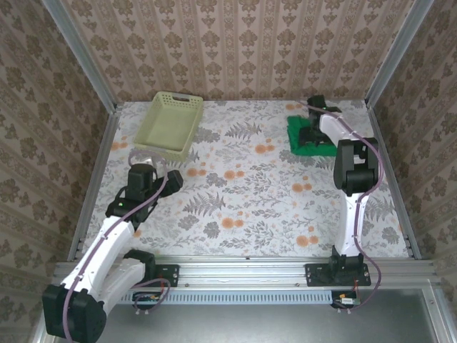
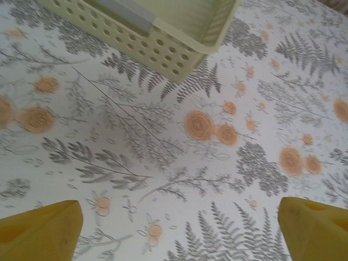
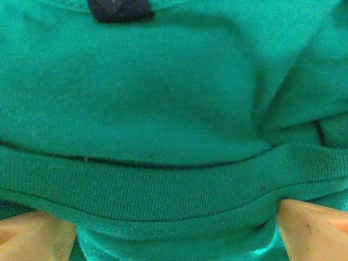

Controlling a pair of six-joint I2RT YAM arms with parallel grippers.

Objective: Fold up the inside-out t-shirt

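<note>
Top external view places the bright green cloth t-shirt (image 1: pixel 294 136) folded into a compact rectangle at the far right of the floral-patterned tabletop (image 1: pixel 243 193), close to the right wall and well apart from the pale yellow-green plastic lattice basket (image 1: pixel 171 121), which stands at the far left. The white-and-black right arm (image 1: pixel 355 168) reaches forward with its dark wrist end down over the shirt, hiding the middle of it. The left arm (image 1: pixel 114 236) leans out over the left side of the tabletop, its end just short of the basket's near edge and touching nothing. From the right wrist camera, the right arm's fingers (image 3: pixel 312 231) stand wide apart at the two lower corners, open, with green fabric bulging up between them; a ribbed band (image 3: pixel 163 185) of the shirt runs across just above the fingertips, smoother cloth lies beyond it, and a small dark patch (image 3: pixel 119 8) sits at the top edge. From the left wrist camera, the left arm's fingers (image 2: pixel 38 234) are yellow and likewise spread wide and open, hanging above bare patterned tabletop, with a corner of the basket showing ahead of them.
</note>
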